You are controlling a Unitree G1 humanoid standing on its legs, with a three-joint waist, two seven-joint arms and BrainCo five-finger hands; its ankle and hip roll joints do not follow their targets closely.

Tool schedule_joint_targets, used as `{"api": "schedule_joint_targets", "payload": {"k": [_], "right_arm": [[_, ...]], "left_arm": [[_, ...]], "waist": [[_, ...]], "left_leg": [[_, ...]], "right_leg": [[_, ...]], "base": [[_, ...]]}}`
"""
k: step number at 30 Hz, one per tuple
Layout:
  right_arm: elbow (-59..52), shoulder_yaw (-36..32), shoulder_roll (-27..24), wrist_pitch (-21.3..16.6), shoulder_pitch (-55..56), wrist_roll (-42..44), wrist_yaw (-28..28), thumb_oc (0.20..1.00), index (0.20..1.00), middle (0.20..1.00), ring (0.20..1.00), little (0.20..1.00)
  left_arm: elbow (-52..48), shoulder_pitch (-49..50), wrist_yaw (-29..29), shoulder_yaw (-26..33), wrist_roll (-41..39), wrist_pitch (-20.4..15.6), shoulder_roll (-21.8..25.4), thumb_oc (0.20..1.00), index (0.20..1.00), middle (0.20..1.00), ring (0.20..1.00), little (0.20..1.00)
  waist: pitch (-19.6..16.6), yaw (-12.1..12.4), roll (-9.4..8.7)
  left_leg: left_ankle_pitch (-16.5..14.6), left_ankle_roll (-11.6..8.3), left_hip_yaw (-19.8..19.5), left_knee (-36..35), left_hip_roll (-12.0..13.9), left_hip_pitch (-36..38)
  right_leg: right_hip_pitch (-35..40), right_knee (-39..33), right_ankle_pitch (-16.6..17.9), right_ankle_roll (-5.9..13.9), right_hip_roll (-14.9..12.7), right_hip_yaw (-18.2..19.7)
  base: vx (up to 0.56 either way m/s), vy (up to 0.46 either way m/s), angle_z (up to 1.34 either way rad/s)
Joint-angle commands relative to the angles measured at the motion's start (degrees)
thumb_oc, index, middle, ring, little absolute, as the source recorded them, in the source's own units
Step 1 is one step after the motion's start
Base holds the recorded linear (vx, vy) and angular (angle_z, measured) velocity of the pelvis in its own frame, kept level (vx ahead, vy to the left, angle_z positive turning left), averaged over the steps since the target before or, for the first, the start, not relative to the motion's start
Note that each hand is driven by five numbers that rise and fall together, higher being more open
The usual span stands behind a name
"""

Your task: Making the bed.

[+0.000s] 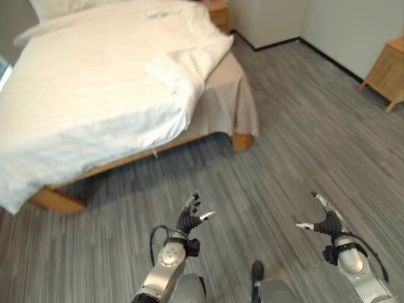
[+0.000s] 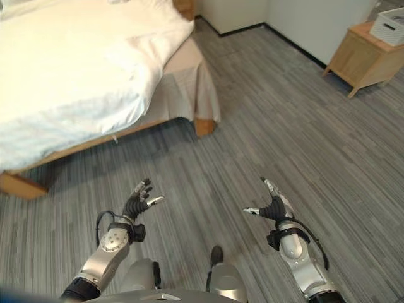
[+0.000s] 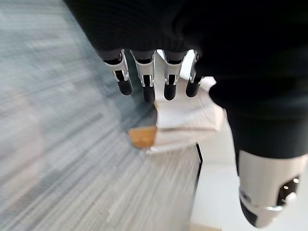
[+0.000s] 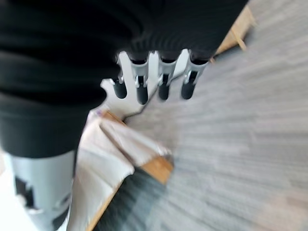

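The bed (image 1: 95,95) stands ahead and to the robot's left, well apart from both hands, on a grey plank floor (image 1: 303,145). A white duvet (image 1: 82,107) covers most of it and hangs over the near foot edge. At the foot corner nearest the robot the duvet is turned back on itself in a loose fold (image 1: 180,66), leaving the beige mattress side (image 1: 224,72) and a pale bed skirt (image 1: 221,107) exposed above the wooden frame leg (image 1: 242,140). That folded corner is the visible defect; the rest of the cover lies fairly flat. A pillow (image 1: 57,7) sits at the far head end.

The left hand (image 1: 191,216) is raised over the floor with fingers spread wide and thumb out, holding nothing. The right hand (image 1: 325,221) is likewise wide, fingers straight, empty. Both wrist views confirm straight fingers (image 3: 147,89) with the foot corner of the bed beyond them.

Judgement: the hands are carried open and forward because the robot is not yet within reach of the bed; nothing can be gripped from this stance. The work appears to be at an approach step, with the turned-back corner the likely first item to pull straight.

A wooden bedside cabinet (image 2: 363,57) with a white basket (image 2: 391,28) on it stands by the right wall, clear of the path.
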Motion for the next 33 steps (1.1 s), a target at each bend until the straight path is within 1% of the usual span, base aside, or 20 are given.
{"api": "schedule_joint_targets", "payload": {"k": [1,2,3,4,6,10,14,15,16,17,19,20,21,23,24,25,26,28,29,33], "right_arm": [[-2.90,0.88,-2.48,-1.75,-0.74,1.34,0.36,1.000,1.000,1.000,1.000,1.000],[-2.23,1.22,-2.35,-1.73,-0.81,1.73,0.20,1.000,1.000,1.000,1.000,1.000],[-1.88,1.39,-2.33,-1.66,-0.89,1.78,0.22,1.000,1.000,1.000,1.000,1.000],[-1.88,1.39,-2.33,-1.66,-0.89,1.78,0.21,1.000,1.000,1.000,1.000,1.000],[-0.43,1.67,-1.68,-1.00,-0.29,1.29,-0.52,1.000,1.000,1.000,1.000,1.000],[-0.39,2.86,-0.39,-0.80,-0.02,-0.09,0.63,1.000,1.000,1.000,1.000,1.000],[0.48,4.67,1.40,-0.75,-0.44,-1.54,1.01,1.000,1.000,1.000,1.000,1.000],[0.22,4.75,1.86,-0.57,-0.15,-1.86,1.21,1.000,1.000,1.000,1.000,1.000],[-0.50,4.99,2.18,-0.77,-0.30,-1.97,1.35,1.000,1.000,1.000,1.000,1.000],[-0.51,4.99,2.19,-0.76,-0.35,-1.97,1.35,1.000,1.000,1.000,1.000,1.000],[-0.90,5.58,2.55,-0.90,-1.49,-2.16,1.20,1.000,1.000,1.000,1.000,1.000],[-1.13,5.73,3.11,-0.76,-1.62,-2.48,1.09,1.000,1.000,1.000,1.000,1.000],[-1.14,5.72,3.08,-0.73,-1.70,-2.52,1.08,1.000,1.000,1.000,1.000,1.000],[-0.97,5.71,3.37,-0.71,-1.91,-2.64,0.96,1.000,1.000,1.000,1.000,1.000],[-1.47,5.38,3.75,-0.58,-2.04,-2.11,1.03,1.000,1.000,1.000,1.000,1.000],[-1.51,5.40,3.77,-0.55,-1.98,-2.09,1.06,1.000,1.000,1.000,1.000,1.000],[-1.56,5.15,4.18,-0.45,-1.98,-1.43,0.87,1.000,1.000,1.000,1.000,1.000],[-1.06,4.97,4.70,-0.04,-2.26,-1.13,0.41,1.000,1.000,1.000,1.000,1.000],[-0.71,4.70,5.16,0.37,-2.36,-1.03,0.51,1.000,1.000,1.000,1.000,1.000],[-0.80,5.01,5.14,0.54,-2.21,-1.64,1.02,1.000,1.000,1.000,1.000,1.000]], "left_arm": [[-3.88,-0.34,0.89,0.35,-1.68,-3.53,0.56,1.000,1.000,1.000,1.000,1.000],[-3.72,0.03,1.07,0.46,-1.16,-3.34,0.45,1.000,1.000,1.000,1.000,1.000],[-3.62,0.03,0.97,0.41,-1.05,-3.28,0.40,1.000,1.000,1.000,1.000,1.000],[-3.62,0.04,0.97,0.41,-1.04,-3.28,0.40,1.000,1.000,1.000,1.000,1.000],[-3.25,-0.01,0.68,-0.14,-0.55,-2.91,-0.09,1.000,1.000,1.000,1.000,1.000],[-3.35,2.18,0.46,0.23,-0.98,-2.69,-0.49,1.000,1.000,1.000,1.000,1.000],[-3.05,2.72,-0.06,-0.02,-1.41,-2.20,0.52,1.000,1.000,1.000,1.000,1.000],[-2.86,2.62,-0.31,-0.06,-1.14,-1.93,0.92,1.000,1.000,1.000,1.000,1.000],[-2.75,1.93,-0.16,-0.37,-0.44,-1.62,1.70,1.000,1.000,1.000,1.000,1.000],[-2.75,1.89,-0.17,-0.34,-0.44,-1.62,1.70,1.000,1.000,1.000,1.000,1.000],[-2.87,0.41,0.35,-0.54,0.00,-1.50,2.91,1.000,1.000,1.000,1.000,1.000],[-3.00,-0.12,0.55,-0.33,0.05,-1.42,3.35,1.000,1.000,1.000,1.000,1.000],[-3.00,-0.22,0.56,-0.29,0.04,-1.39,3.30,1.000,1.000,1.000,1.000,1.000],[-2.95,-0.83,0.69,0.14,-0.23,-1.41,3.53,1.000,1.000,1.000,1.000,1.000],[-3.25,-0.70,0.38,0.24,-0.51,-1.60,3.90,1.000,1.000,1.000,1.000,1.000],[-3.31,-0.61,0.36,0.25,-0.53,-1.57,3.95,1.000,1.000,1.000,1.000,1.000],[-3.23,-0.30,0.22,0.44,-0.72,-1.72,3.89,1.000,1.000,1.000,1.000,1.000],[-2.28,-0.13,0.39,0.74,-0.66,-1.74,3.49,1.000,1.000,1.000,1.000,1.000],[-1.12,0.09,0.44,1.93,-0.57,-1.76,3.09,1.000,1.000,1.000,1.000,1.000],[-0.65,0.87,0.88,3.57,-0.74,-2.10,2.97,1.000,1.000,1.000,1.000,1.000]], "waist": [[2.16,2.62,1.94],[1.60,3.62,2.89],[1.19,4.17,3.48],[1.26,4.22,3.42],[1.03,4.74,4.85],[-1.42,5.30,5.25],[-3.75,6.77,2.12],[-4.04,6.95,1.43],[-3.49,6.15,0.27],[-3.62,6.32,0.45],[-2.39,5.08,0.08],[-1.73,4.85,1.81],[-1.74,4.66,1.47],[-1.36,4.33,1.79],[-1.31,4.04,1.87],[-1.24,3.54,1.90],[-1.16,2.57,1.32],[-1.41,1.50,0.68],[-1.89,0.63,0.61],[-1.88,0.16,1.34]], "left_leg": [[-0.04,1.38,5.01,-20.25,-0.13,10.19],[1.31,1.83,8.17,-33.53,-0.38,9.48],[3.14,1.71,9.32,-39.29,-0.47,9.66],[3.27,1.71,9.41,-39.56,-0.55,9.90],[9.21,0.41,17.41,-50.78,1.97,8.42],[11.18,1.61,16.95,-51.78,1.80,9.73],[9.39,3.45,18.22,-51.38,0.23,12.53],[8.27,4.19,18.40,-51.48,-0.51,13.70],[5.69,5.69,18.13,-51.81,-2.35,16.37],[5.90,5.70,18.30,-51.92,-2.10,16.18],[3.28,6.68,17.38,-52.11,-2.64,19.05],[2.41,6.70,17.04,-52.11,-0.79,20.80],[2.29,6.76,16.87,-52.11,-1.21,20.57],[1.74,6.37,16.42,-52.11,-0.73,21.33],[0.85,5.39,15.85,-52.11,-0.26,22.30],[0.78,5.29,15.32,-52.11,-0.20,22.41],[-0.11,4.52,13.81,-52.11,-0.53,23.44],[-1.19,3.79,12.43,-52.11,-0.49,24.46],[-2.52,2.53,10.81,-52.11,0.37,26.21],[-3.78,1.18,9.25,-52.11,1.88,28.76]], "right_leg": [[2.35,-4.56,-1.35,7.34,-0.76,-0.66],[4.53,-4.56,-3.36,8.05,0.07,-0.15],[5.70,-4.56,-4.25,8.26,0.69,0.09],[5.78,-4.56,-4.27,8.28,0.63,0.14],[11.04,-4.56,-7.51,8.86,1.75,-1.34],[16.02,-4.56,-9.41,9.59,1.30,0.69],[17.77,-0.33,-9.75,11.43,-2.04,0.69],[16.53,3.91,-8.72,12.50,-2.84,0.30],[12.01,15.27,-2.55,15.36,-5.01,0.15],[11.66,15.25,-2.32,15.30,-4.79,0.36],[5.29,26.17,3.78,17.28,-6.00,1.26],[0.75,29.34,4.87,16.37,-7.02,-0.33],[-0.09,30.92,4.01,16.38,-7.58,-0.29],[-1.90,29.59,2.95,15.45,-9.53,-2.32],[-3.80,23.04,-0.01,14.01,-10.62,-4.10],[-3.15,22.72,-0.15,13.98,-10.59,-4.75],[-4.10,13.89,-2.03,13.71,-9.05,-3.09],[-3.91,3.78,-0.03,14.15,-7.64,-0.21],[-6.63,-3.49,4.43,15.72,-8.83,1.77],[-10.90,-4.06,6.50,16.52,-10.04,1.34]], "base": [[0.29,0.045,-0.80],[0.42,0.055,-0.82],[0.43,0.056,-0.46],[0.35,0.023,-0.07],[0.64,0.043,0.23],[0.54,0.066,0.08],[0.42,0.040,-0.33],[0.40,0.120,-0.08],[0.26,0.096,0.13],[0.26,0.114,0.37],[0.25,0.044,0.31],[0.22,0.013,0.14],[0.19,-0.030,0.16],[0.18,-0.093,0.54],[0.20,-0.111,0.78],[0.39,-0.223,0.67],[0.33,-0.189,0.76],[0.50,-0.303,0.90],[0.44,-0.284,0.94],[0.30,-0.223,0.40]]}}
